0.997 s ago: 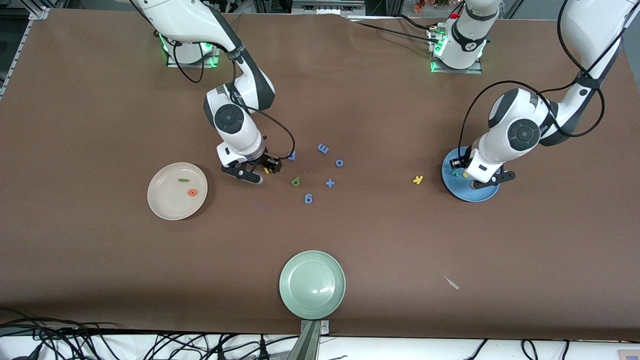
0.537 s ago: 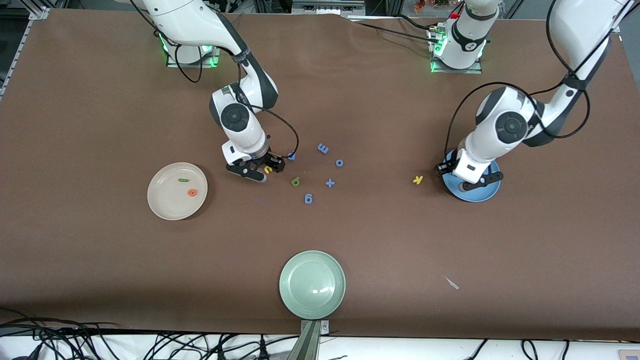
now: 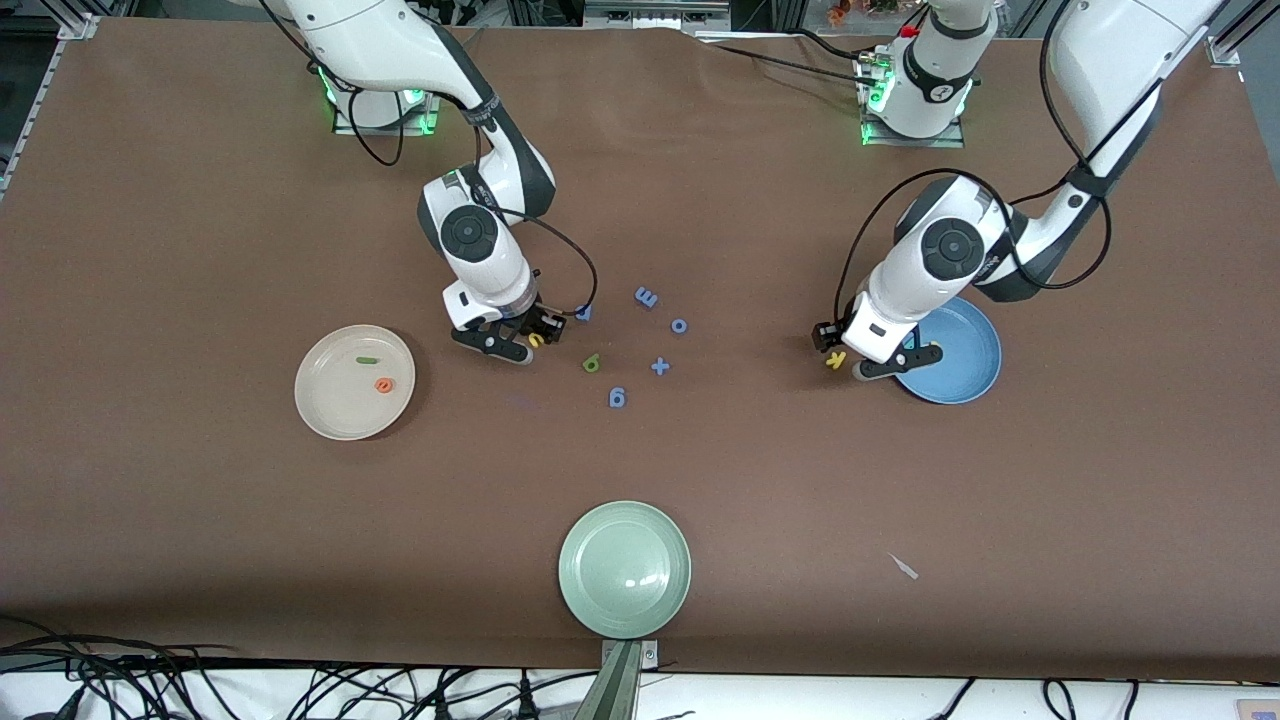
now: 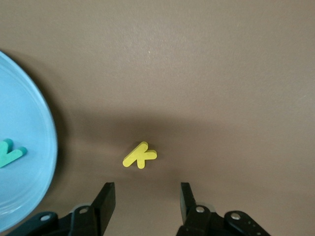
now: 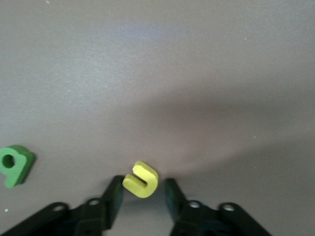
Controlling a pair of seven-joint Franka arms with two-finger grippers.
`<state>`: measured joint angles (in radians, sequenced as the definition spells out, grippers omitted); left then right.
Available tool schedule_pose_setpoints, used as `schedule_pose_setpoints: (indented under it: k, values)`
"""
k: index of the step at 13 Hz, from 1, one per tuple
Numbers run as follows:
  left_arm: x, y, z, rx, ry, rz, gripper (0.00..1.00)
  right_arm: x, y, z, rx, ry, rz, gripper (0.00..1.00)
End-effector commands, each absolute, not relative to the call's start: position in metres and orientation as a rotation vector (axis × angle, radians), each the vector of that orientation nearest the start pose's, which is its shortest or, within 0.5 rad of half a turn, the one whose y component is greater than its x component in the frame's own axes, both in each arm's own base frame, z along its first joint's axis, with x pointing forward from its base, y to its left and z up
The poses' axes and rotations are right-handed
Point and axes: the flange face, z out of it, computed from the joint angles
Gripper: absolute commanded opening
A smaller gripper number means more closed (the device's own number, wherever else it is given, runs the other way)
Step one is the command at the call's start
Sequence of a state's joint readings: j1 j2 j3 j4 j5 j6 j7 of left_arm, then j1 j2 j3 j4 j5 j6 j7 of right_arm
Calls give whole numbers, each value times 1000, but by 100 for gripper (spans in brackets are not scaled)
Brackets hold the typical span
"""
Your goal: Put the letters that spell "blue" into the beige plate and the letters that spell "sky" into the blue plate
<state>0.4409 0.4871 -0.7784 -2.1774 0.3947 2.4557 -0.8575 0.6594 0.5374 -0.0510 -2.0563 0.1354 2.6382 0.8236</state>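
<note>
My right gripper [image 3: 524,344] is down at the table with its fingers narrowly open around the yellow u [image 5: 141,180]. One finger touches the u and a slim gap shows at the other. The green b [image 3: 591,363] lies beside it. The beige plate [image 3: 330,405] holds the green l [image 3: 366,360] and the orange e [image 3: 383,385]. My left gripper [image 4: 146,189] hangs open just over the yellow k [image 4: 140,156], which lies flat beside the blue plate [image 3: 965,365]. The teal y [image 4: 10,153] rests in that plate, and a yellow letter [image 3: 933,346] shows near its rim.
Several all-blue letters [image 3: 646,297] are scattered mid-table between the arms, one [image 3: 583,313] close to my right gripper. A pale green plate [image 3: 625,570] sits near the front edge. A small white scrap [image 3: 905,567] lies toward the left arm's end.
My left gripper has left the blue plate and now hangs over the yellow k. My right gripper shifted slightly onto the yellow u and its fingers drew in around it.
</note>
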Motion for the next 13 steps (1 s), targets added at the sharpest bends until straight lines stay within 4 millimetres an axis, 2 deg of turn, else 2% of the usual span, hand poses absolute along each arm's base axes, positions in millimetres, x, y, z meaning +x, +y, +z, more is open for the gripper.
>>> schedule_pose_setpoints:
  k: [1,3,5,7,9,11,13]
  values:
    - [537,-191,205,-3151,-348,110,61,486,332,167,-3062,450,-9,17]
    - [540,-192,197,-3149,-329,114,61,494,324,175,-3066,424,-31,14]
    - [541,-193,192,-3147,-295,112,61,507,313,199,-3096,392,8,14]
    - [538,-192,184,-3136,-258,114,60,530,292,227,-3129,339,40,14]
    - [537,-193,183,-3131,-251,119,60,550,266,243,-3170,253,84,14]
    - [536,-191,178,-3123,-235,121,60,567,232,247,-3198,142,78,14]
    - [535,-191,176,-3121,-235,128,58,587,176,252,-3232,-14,69,16]
